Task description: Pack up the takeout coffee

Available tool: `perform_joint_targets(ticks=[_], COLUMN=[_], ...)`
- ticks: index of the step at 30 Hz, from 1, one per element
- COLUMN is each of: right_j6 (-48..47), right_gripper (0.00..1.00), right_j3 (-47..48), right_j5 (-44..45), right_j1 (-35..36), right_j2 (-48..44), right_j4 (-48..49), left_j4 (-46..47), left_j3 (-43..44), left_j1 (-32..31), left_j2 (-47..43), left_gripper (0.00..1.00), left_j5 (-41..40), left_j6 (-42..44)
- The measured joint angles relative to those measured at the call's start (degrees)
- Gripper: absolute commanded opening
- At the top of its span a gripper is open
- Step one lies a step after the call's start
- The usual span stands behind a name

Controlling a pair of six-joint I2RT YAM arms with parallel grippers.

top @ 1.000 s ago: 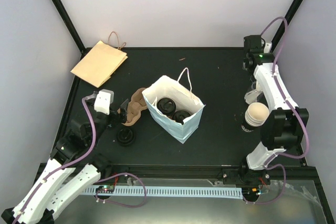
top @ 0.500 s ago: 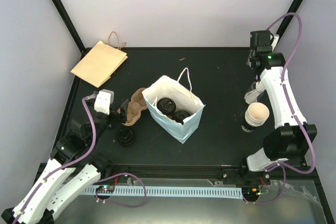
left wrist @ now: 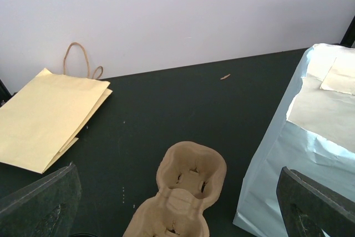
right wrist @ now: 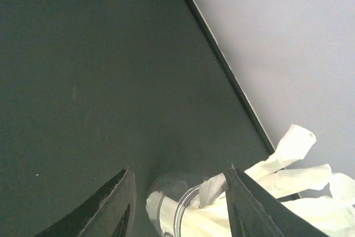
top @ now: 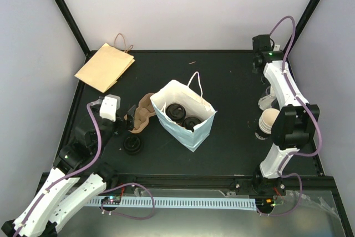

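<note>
Your right claw [right wrist: 179,169] is spread partway, with a plain gap between its two dark fingers, and it grips nothing. In its own view, low in the frame, you see a clear jar [right wrist: 166,206] of white paper-wrapped sticks past the fingers. From above, the claw sits at the upper right of the frame, near the far corner of the dark surface [top: 233,81].

Your left claw [left wrist: 177,167] is spread as wide as it goes and is empty. It hovers at the left of the overhead frame, with the cardboard cup carrier [left wrist: 191,162] between its fingers in the wrist view. You cannot tell whether they touch.

The takeout coffee [top: 176,110] sits inside the upright white bag [top: 202,131] at the centre. Its black lid shows through the open top, with a second black lid [top: 192,121] just beside it.
</note>
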Motion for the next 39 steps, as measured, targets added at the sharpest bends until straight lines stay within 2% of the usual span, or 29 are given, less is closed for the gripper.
perform_joint_targets(ticks=[6,11,15,25,39], right_j6=[0.1,0.3,0.3,0.4,2.5], right_gripper=[0.39,0.14,0.02,0.01,0.01], right_j3=[1.2,1.2,1.2,2.8,14.2], right_j5=[2.7,4.1,4.2,4.2,4.6], right_j1=[0.0,0.0,0.0,1.1,6.4], right_j2=[1.7,1.7,1.7,-0.9,-7.0], right_j4=[-0.1,-0.1,-0.2,-4.1,-14.3], left_j4=[0.0,0.0,0.0,0.0,0.3], left_j3=[0.0,0.0,0.0,0.0,0.0], left_j1=[0.0,0.0,0.0,0.0,0.0], left_j2=[0.0,0.0,0.0,0.1,0.4], left_gripper=[0.99,0.99,0.99,0.99,0.99], left_j5=[0.0,0.0,0.0,0.0,0.0], left_j6=[0.0,0.0,0.0,0.0,0.0])
